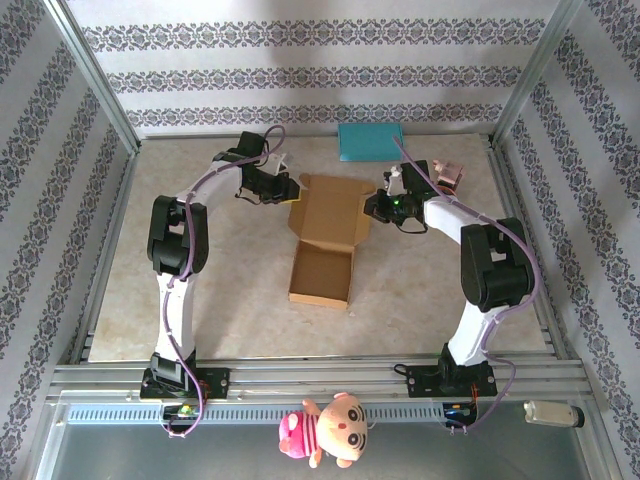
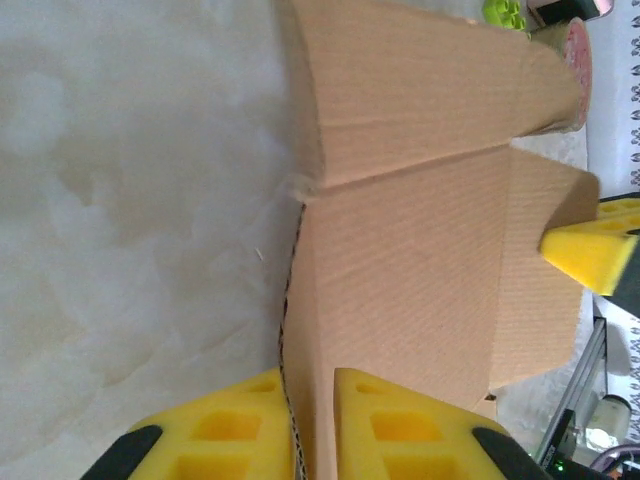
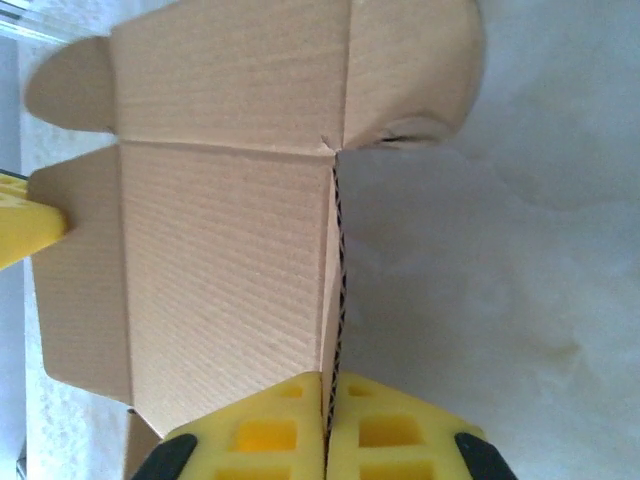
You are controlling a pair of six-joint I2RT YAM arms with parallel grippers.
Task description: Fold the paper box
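A teal pad (image 1: 370, 141) and a small pink item (image 1: 450, 176), too blurred to identify, are lying by the far wall beyond the paper box (image 1: 325, 235), which is sitting opened out mid-table. Bare table (image 1: 220, 300) is stretching left, right and near. The left gripper (image 2: 305, 385) is open around the lid's left side flap, the right gripper (image 3: 327, 385) is pinching its right one.

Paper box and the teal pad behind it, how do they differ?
The paper box is brown cardboard; the teal pad is blue-green. The box is open with raised walls, while the pad lies flat. The left fingers are open around the lid's left side flap and the right fingers pinch its right one; no fingers hold the pad. Both are rectangular and sit on the table.
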